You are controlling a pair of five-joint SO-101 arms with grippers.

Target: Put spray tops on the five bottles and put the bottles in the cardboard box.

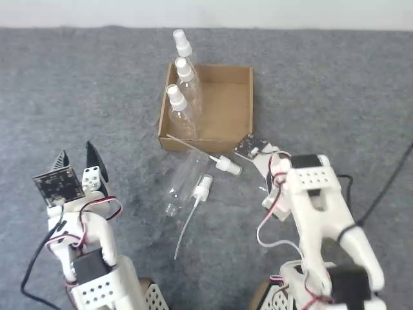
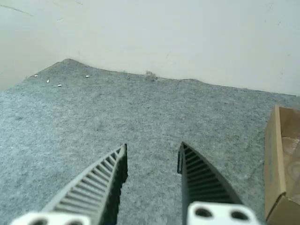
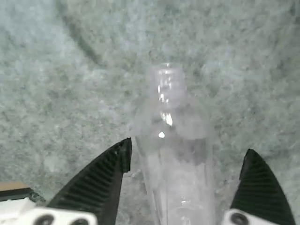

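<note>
Right wrist view, bottle (image 3: pixel 172 126) lengthwise, neck seemingly pointing away from tool (image 3: pixel 187 146).

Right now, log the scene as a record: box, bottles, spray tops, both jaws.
box: open, on the carpet, close to the right arm
capped bottles: three, upright, in a row along the box's left wall
uncapped bottle: lying on the carpet in front of the box
spray tops: two, loose on the carpet, tubes attached, one beside the uncapped bottle, one nearer the box's front
left jaws: open, over bare carpet
right jaws: open, either side of a second uncapped bottle
</note>
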